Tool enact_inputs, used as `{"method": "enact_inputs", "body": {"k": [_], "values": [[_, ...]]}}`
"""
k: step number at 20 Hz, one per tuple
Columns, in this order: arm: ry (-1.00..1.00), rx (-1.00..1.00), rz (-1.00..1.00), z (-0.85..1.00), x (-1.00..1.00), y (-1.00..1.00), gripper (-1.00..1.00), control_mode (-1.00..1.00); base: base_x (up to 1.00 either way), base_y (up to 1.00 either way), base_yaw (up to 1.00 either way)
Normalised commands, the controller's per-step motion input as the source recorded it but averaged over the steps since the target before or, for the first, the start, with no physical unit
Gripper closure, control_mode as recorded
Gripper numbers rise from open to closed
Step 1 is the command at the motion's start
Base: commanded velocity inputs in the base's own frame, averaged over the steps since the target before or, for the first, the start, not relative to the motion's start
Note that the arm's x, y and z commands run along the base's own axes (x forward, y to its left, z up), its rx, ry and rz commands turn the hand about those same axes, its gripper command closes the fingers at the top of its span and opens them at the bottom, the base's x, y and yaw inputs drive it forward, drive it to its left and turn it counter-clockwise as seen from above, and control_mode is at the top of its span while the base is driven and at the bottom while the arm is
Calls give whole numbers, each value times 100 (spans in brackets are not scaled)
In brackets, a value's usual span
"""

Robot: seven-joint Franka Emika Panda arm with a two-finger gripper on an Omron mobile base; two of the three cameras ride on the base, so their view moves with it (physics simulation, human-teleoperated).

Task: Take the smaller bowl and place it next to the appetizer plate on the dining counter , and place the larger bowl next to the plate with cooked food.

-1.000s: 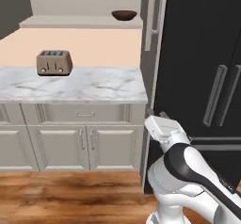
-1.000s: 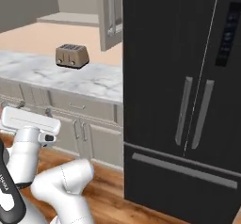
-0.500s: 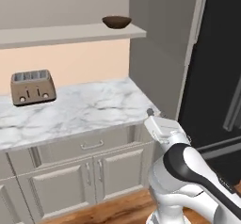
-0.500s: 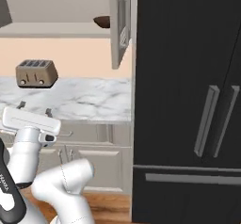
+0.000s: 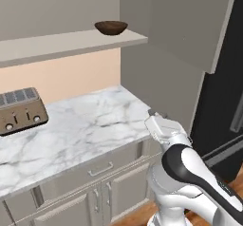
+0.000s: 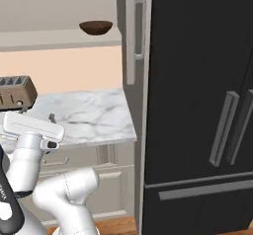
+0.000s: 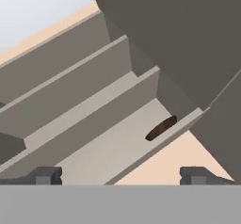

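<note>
The smaller bowl [image 5: 111, 27] [image 6: 96, 27], dark brown and shallow, stands upright on an open wall shelf [image 5: 57, 44] above the worktop, near the shelf's right end. In the hand view the smaller bowl [image 7: 161, 127] is a small dark sliver far ahead on the shelf [image 7: 108, 152]. My gripper [image 7: 121, 176] is open with nothing between its fingers, and its hand [image 5: 160, 127] [image 6: 30, 126] is held up in front of the worktop, well below the bowl. The larger bowl, both plates and the dining counter are out of view.
A metal toaster [image 5: 19, 111] [image 6: 15, 94] sits on the short marble worktop [image 5: 99, 125] [image 6: 99, 115]. The wide-open door of a grey wall cabinet [image 5: 190, 25] flanks the shelf's right end. The black fridge [image 6: 197, 105] stands to the right.
The base has driven closer and turned, so the whole picture shifted: shelf, bowl and worktop look larger, and the toaster has slid left in frame. The gripper stays open.
</note>
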Motion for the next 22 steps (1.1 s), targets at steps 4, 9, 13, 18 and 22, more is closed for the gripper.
{"method": "enact_inputs", "body": {"k": [4,9,13,18,22], "values": [[0,0,0,0,0,0,-100,100,41,21,-30],[0,0,0,0,0,0,-100,100,39,8,-44],[0,0,0,0,0,0,-100,100,82,38,-27],[0,-2,-7,0,9,5,-100,-100,49,21,-21],[0,-10,-39,0,54,25,-100,-100,0,0,0]]}}
